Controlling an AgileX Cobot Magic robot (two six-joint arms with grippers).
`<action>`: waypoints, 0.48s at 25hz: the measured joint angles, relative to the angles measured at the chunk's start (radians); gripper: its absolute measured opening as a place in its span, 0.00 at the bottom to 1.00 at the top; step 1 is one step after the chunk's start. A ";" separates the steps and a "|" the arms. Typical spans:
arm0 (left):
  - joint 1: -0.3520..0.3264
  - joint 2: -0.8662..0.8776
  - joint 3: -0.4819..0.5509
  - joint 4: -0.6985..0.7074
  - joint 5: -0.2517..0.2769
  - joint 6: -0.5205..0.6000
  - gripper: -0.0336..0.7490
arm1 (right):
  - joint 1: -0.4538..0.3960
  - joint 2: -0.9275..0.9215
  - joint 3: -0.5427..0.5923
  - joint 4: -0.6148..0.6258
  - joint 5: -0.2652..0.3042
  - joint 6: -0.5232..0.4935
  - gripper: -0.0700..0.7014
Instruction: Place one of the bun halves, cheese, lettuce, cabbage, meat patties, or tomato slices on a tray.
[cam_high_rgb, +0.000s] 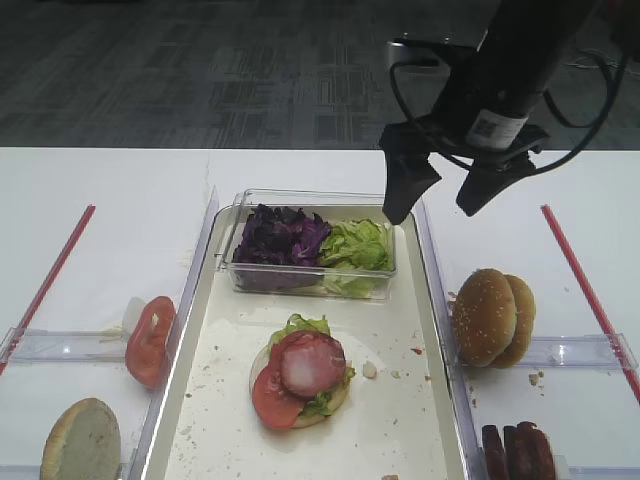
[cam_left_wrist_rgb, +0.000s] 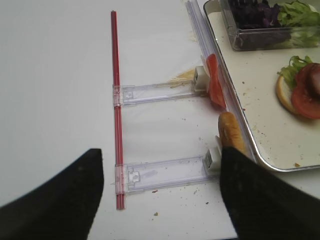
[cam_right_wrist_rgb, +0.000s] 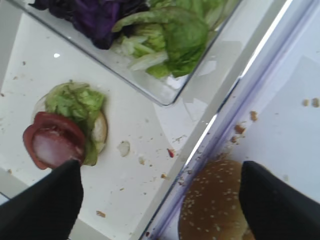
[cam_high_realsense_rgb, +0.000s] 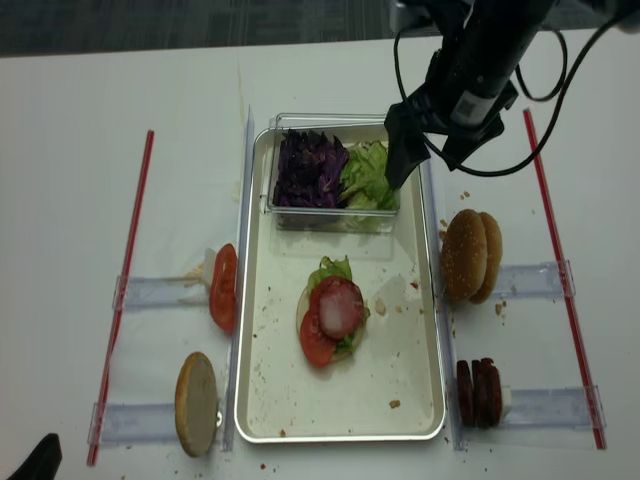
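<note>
two high views look down over tray (cam_high_rgb: 432, 300); wrist views look down close; all share tray.

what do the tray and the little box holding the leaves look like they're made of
The tray looks like cream-white enamelled metal or hard plastic: smooth, glossy, with a rolled raised rim that catches light; which one is unclear. The box looks like clear rigid plastic: the purple cabbage and green lettuce show straight through its thin, shiny walls.
</note>
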 joint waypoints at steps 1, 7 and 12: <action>0.000 0.000 0.000 0.000 0.000 0.000 0.67 | 0.000 0.000 -0.014 -0.028 0.000 0.016 0.95; 0.000 0.000 0.000 0.000 0.000 0.000 0.67 | 0.000 0.000 -0.057 -0.193 0.004 0.061 0.95; 0.000 0.000 0.000 0.000 0.000 0.000 0.67 | 0.000 0.000 -0.058 -0.384 0.011 0.110 0.95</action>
